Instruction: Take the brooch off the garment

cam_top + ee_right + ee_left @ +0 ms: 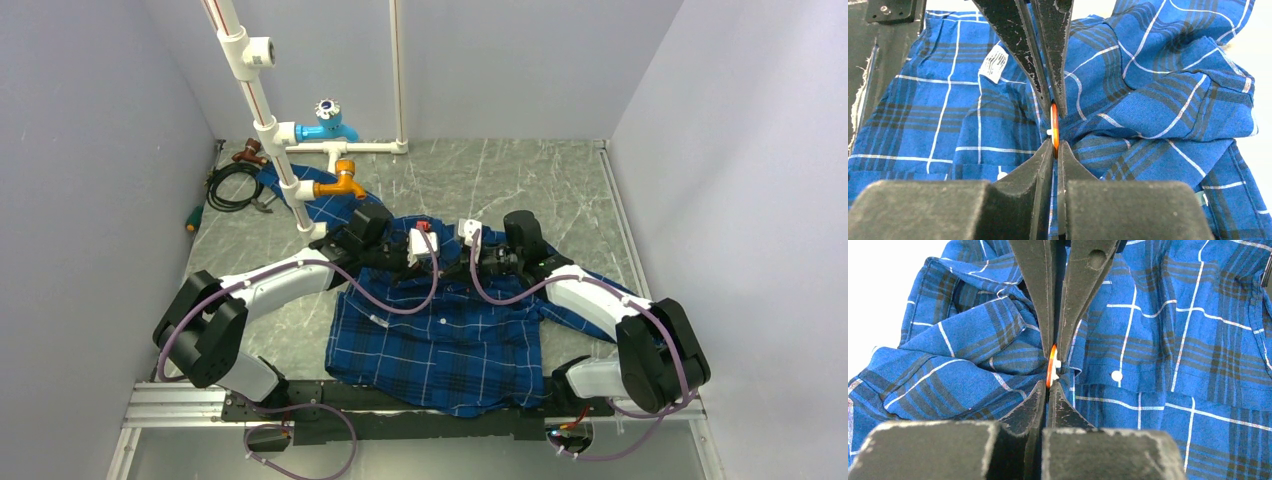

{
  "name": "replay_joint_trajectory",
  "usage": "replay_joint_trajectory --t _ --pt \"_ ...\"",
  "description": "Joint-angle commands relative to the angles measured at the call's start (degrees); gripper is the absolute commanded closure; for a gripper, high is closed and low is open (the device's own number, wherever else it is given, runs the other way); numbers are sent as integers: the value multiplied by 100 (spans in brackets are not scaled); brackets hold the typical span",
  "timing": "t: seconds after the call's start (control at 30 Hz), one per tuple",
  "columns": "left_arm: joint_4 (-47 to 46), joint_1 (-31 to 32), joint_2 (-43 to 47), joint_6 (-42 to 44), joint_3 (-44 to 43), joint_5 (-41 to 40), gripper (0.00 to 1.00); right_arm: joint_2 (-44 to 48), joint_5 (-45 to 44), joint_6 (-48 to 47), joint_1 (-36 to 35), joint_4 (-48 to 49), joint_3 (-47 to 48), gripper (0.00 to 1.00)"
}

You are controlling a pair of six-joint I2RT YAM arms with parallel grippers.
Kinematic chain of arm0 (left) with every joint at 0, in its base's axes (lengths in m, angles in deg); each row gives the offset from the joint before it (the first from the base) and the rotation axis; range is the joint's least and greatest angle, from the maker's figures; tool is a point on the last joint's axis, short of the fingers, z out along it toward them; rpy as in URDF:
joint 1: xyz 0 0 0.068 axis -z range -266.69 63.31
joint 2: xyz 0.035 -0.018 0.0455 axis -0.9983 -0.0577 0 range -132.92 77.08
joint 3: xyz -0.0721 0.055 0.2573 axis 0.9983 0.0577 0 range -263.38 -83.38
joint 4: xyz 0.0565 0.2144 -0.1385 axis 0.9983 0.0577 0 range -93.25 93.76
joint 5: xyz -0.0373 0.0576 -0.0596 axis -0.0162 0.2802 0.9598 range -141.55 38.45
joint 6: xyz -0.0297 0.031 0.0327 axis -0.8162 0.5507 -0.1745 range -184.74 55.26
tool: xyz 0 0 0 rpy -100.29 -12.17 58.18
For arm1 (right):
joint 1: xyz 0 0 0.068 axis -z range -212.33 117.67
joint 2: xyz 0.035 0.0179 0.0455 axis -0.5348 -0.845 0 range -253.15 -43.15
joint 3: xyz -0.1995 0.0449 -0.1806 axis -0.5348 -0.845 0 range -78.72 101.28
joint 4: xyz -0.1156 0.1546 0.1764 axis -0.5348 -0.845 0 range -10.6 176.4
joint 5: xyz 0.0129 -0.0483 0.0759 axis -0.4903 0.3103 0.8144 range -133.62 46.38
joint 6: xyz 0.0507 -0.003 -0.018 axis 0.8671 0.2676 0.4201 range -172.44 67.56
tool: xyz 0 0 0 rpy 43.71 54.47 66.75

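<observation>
The garment [440, 340], a blue plaid shirt, lies spread on the table between the arms, bunched near the collar. The brooch [1050, 367] shows edge-on as a thin orange-brown disc with a small white piece behind it. My left gripper [1049, 386] is shut on its lower rim. The right gripper's fingers [1083, 290] come down from above onto the same disc. In the right wrist view the brooch [1054, 127] stands between the tips of my right gripper [1055, 145], which is shut on it. The left gripper's fingers [1013, 40] pinch it from the far side. In the top view both wrists hide the brooch.
A white pipe frame [262, 120] with a blue valve [328, 122] and an orange tap [343, 180] stands at the back left. A black cable coil [228, 187] lies beside it. A white label [993, 63] and a white button [1117, 375] sit on the shirt near the grip.
</observation>
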Motion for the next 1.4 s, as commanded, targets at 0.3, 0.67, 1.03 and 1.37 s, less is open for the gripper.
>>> replay_joint_trajectory --t 0.3,0.67,1.03,1.37 --pt "-86 -8 218 -441 -136 -263 70 186 -273 420 -91 111 105 100" --pt "-538 -78 568 -1359 312 -953 29 206 -704 2445 -73 462 -42 100" --pt "-584 -74 142 -1680 -49 -679 43 168 -797 3377 31 857 -155 100" --pt "-549 -42 -84 -1659 -275 -511 49 228 -700 3255 32 994 -232 100"
